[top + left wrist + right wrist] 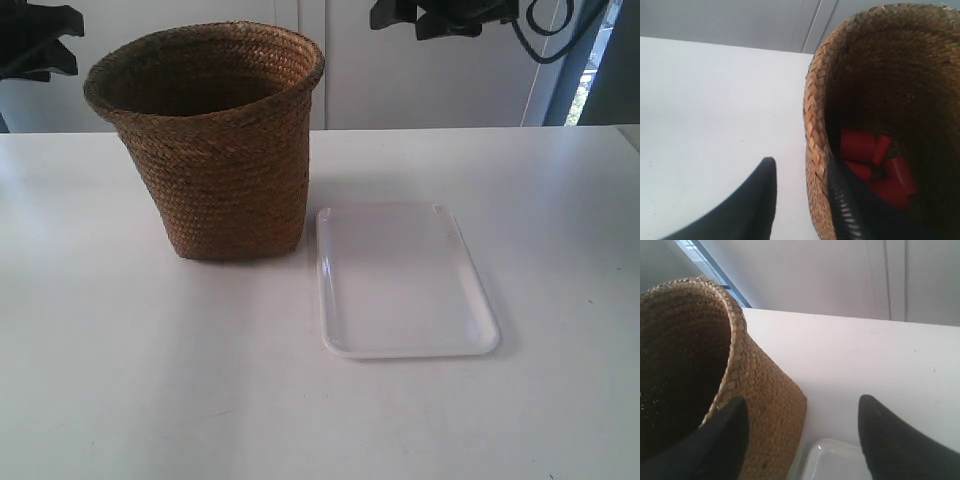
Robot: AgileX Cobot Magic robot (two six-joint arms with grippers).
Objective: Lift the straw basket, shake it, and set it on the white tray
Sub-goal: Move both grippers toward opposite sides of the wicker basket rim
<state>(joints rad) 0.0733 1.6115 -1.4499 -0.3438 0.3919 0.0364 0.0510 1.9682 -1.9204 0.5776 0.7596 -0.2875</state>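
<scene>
**Both my jaws spread outside the basket's rim**

The straw basket [215, 170] stood upright on the white table [120, 380]. The white tray [405, 285] lay flat just beside its base, on the side toward the exterior view's right. I could not tell whether the two touched.

My left gripper [801, 165] had its jaws spread just outside the basket's rolled rim. One finger [752, 205] hung outside over the table, apart from the braided wall. The other finger [850, 210] was also still outside the basket, close to the rim. I pinched nothing with it. In the bottom of the basket lay several red cylindrical pieces [875, 167], heaped together.

My right gripper [802, 400] was spread wide as well, and it gripped nothing either. One finger [715, 440] sat outside the basket, a little apart from the rim, and the other [900, 445] was out over the bare table, well apart from the basket's wall. Between those two fingers a rounded corner of the tray showed in my right wrist view, close to the foot of the basket.
</scene>
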